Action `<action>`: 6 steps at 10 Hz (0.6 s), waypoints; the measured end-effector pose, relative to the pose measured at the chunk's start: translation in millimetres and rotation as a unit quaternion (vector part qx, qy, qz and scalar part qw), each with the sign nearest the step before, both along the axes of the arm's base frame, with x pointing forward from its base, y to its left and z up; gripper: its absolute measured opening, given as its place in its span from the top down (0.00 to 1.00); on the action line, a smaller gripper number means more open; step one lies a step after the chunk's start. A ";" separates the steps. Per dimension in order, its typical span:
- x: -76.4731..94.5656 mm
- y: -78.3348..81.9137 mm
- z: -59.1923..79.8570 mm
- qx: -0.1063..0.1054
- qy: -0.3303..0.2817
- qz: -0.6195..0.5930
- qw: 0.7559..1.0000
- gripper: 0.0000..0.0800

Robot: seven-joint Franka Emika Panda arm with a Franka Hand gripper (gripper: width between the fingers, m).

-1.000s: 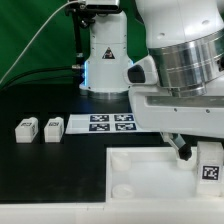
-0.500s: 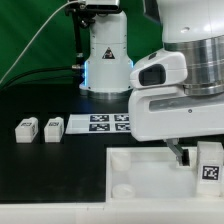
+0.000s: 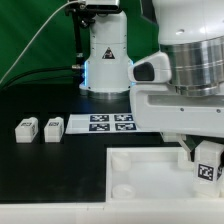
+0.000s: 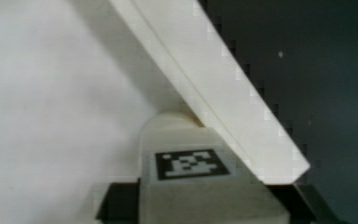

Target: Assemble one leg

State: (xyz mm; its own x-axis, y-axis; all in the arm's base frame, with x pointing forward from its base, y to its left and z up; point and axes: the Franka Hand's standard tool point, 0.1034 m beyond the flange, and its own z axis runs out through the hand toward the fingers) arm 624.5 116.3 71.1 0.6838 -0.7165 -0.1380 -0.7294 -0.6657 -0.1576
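Observation:
My gripper (image 3: pixel 203 157) is shut on a leg (image 3: pixel 208 166), a small white block with a black-and-white tag. It holds the leg upright at the right corner of the large white panel (image 3: pixel 140 168). In the wrist view the leg (image 4: pixel 197 150) fills the space between my dark fingers (image 4: pixel 123 203) and touches the panel's raised edge (image 4: pixel 202 70). I cannot tell whether it sits in a socket. Two more legs (image 3: pixel 25 128) (image 3: pixel 52 128) stand on the black table at the exterior view's left.
The marker board (image 3: pixel 108 122) lies flat behind the panel, near the robot base (image 3: pixel 105 60). The arm's bulky wrist (image 3: pixel 185 85) hangs over the panel's right side and hides part of the marker board.
The wrist has shifted and turned slightly over the panel's right corner. The leg is now gripped and has moved a little to the left. The two loose legs have not moved.

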 end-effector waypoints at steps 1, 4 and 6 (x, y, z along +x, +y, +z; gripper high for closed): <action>0.7 0.0 1.1 0.006 0.017 -0.087 0.996 0.62; 2.0 5.0 2.2 0.036 0.080 -0.349 0.933 0.63; 2.4 4.6 -0.9 0.055 0.104 -0.460 0.880 0.63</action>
State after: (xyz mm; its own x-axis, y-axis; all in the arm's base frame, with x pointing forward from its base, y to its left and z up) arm 626.9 120.9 70.1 -0.2281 -0.9280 -0.2946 -0.9722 0.2334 0.0174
